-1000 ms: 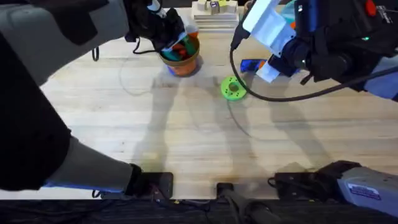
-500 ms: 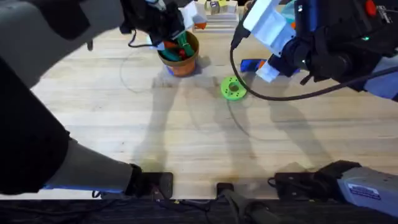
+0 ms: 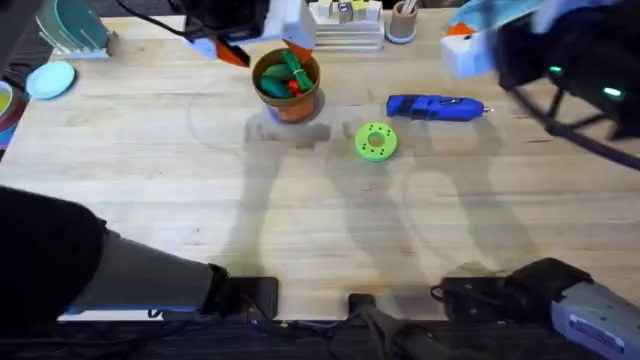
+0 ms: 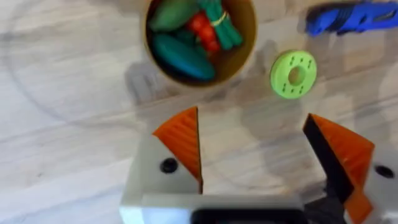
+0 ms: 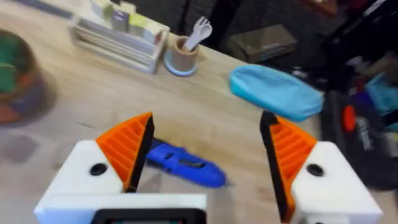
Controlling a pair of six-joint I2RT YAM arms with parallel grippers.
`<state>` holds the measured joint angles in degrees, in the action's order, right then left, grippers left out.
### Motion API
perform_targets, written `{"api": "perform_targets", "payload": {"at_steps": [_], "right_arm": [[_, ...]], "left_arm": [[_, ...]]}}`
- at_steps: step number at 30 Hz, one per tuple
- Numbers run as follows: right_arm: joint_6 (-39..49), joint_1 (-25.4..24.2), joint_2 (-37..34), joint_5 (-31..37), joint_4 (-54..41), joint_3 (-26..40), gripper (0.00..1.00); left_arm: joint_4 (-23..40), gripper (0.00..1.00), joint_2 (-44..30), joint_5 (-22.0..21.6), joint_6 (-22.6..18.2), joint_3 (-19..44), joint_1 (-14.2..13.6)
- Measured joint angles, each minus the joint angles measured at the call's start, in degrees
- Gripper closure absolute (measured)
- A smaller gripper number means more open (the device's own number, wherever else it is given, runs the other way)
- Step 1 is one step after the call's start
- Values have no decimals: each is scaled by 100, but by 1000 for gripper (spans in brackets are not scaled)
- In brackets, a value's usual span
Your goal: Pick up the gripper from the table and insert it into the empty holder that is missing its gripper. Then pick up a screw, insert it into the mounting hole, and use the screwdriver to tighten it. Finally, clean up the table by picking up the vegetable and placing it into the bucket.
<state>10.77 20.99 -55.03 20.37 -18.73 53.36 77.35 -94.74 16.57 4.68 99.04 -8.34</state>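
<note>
Left gripper (image 4: 255,158) open, orange ribbed pads (image 4: 183,143) set wide apart on white finger bases, nothing held between them. Below, pale wooden table (image 4: 62,124). Beyond the fingers, round orange-brown bucket (image 4: 245,53) holding dark-green vegetable (image 4: 180,55) together with other green and red toy pieces. Just beside bucket, lime-green ring-shaped disc (image 4: 293,74), lying flat, apart from it. Past the disc, blue screwdriver (image 4: 348,18), partly cut off at view's edge.

Left gripper (image 4: 258,155) raised, jaws wide apart, empty. Right gripper (image 5: 205,155) raised, jaws wide apart, empty.
</note>
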Motion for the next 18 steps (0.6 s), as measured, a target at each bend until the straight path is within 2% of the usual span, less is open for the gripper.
{"api": "perform_targets", "payload": {"at_steps": [7,13,18], "right_arm": [[-1189,11,710,-302,-1242,116,10],[-1856,11,971,-730,-2239,284,10],[-2053,11,1006,-1427,-2542,333,10]], "left_arm": [[912,6,32,-279,-296,339,-11],[1187,6,176,-314,-340,339,-214],[1333,6,234,-312,-380,343,-416]]}}
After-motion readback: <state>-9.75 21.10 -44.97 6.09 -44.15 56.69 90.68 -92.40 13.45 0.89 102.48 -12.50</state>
